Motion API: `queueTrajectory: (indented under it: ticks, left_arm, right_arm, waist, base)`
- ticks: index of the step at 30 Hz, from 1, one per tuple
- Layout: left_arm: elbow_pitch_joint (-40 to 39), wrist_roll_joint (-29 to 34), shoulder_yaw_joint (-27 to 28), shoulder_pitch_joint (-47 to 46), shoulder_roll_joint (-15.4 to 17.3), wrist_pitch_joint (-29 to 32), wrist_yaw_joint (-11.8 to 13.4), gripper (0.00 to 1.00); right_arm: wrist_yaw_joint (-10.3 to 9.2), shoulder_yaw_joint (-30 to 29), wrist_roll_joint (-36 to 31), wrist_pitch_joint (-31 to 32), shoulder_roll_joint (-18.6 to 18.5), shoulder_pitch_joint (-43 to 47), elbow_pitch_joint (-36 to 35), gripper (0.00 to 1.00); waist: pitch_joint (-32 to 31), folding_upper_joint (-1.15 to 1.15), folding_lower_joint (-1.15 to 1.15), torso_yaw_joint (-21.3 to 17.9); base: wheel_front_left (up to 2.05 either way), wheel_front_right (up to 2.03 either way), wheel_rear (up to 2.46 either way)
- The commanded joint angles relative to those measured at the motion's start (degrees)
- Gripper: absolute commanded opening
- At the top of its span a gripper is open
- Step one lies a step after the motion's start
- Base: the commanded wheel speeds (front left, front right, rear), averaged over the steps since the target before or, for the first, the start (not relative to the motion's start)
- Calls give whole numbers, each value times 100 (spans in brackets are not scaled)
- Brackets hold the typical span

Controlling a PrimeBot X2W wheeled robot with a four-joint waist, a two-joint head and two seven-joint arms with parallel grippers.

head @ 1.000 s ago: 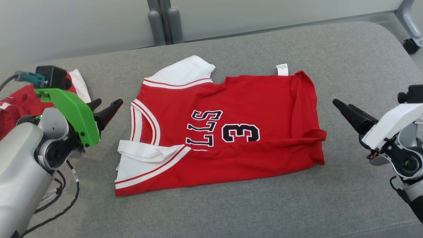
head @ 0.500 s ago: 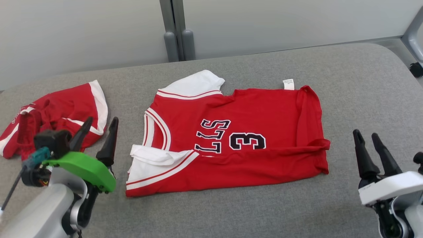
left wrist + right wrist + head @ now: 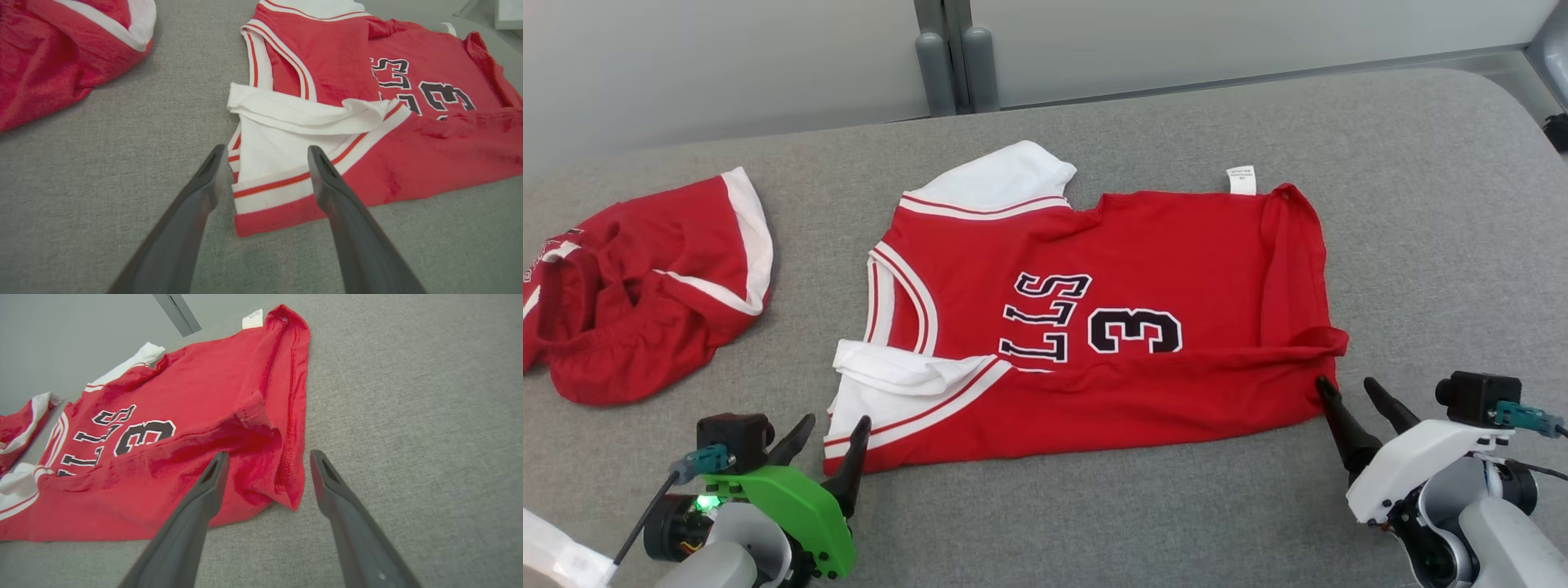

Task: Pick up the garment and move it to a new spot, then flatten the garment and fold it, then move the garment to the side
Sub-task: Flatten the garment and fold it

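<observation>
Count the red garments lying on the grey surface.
2: the red jersey spread in the middle; a crumpled red-and-white garment to its left, partly cut off by the frame.

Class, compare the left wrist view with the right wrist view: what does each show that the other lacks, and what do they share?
Left wrist view: the open left gripper aimed at the red basketball jersey's white-striped shoulder corner.
Right wrist view: the open right gripper aimed at the jersey's stitched hem corner, and a dark grey post behind.
Both: the jersey's black number 3, the crumpled red-and-white garment and the grey fabric surface.
</observation>
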Motion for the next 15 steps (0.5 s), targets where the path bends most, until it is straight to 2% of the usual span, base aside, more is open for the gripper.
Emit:
queueTrajectory:
  ticks: [1, 8, 10, 11, 12, 13, 14, 15]
  left_arm:
    - [129, -44, -27, -115, -57, 105, -59, 100]
    - [620, -197, -186, -278, -279, 511, -298, 100]
    - [725, -198, -226, -304, -292, 631, -339, 100]
    - [771, -241, -224, -310, -315, 684, -365, 100]
    - [802, -240, -243, -315, -326, 725, -372, 100]
    - [828, -239, -256, -327, -338, 740, -383, 42]
    - [846, -248, -249, -332, -352, 727, -386, 12]
    - [872, -264, -253, -331, -366, 744, -413, 0]
  right_arm:
    - [0, 74, -75, 61, 2, -110, 126, 100]
    - [0, 292, -78, 187, 38, -278, 530, 100]
    - [0, 397, -38, 199, 42, -307, 558, 77]
    - [0, 440, -17, 193, 44, -326, 571, 45]
    - [0, 471, 7, 179, 48, -337, 587, 33]
    - [0, 507, 25, 157, 47, -347, 606, 0]
    - [0, 529, 47, 147, 42, -354, 623, 0]
    - [0, 553, 65, 106, 30, -361, 646, 0]
  waist:
    - [62, 0, 0, 27]
    - [140, 0, 0, 46]
    - [159, 0, 0, 32]
    - [169, 0, 0, 26]
    - [176, 0, 0, 23]
    - [181, 0, 0, 22]
    - [182, 0, 0, 24]
    - [178, 0, 0, 28]
  base:
    - [0, 0, 0]
    - [0, 0, 0]
    - [0, 0, 0]
    - [0, 0, 0]
    - [0, 0, 0]
    - [0, 0, 0]
    - [0, 0, 0]
    - [0, 0, 0]
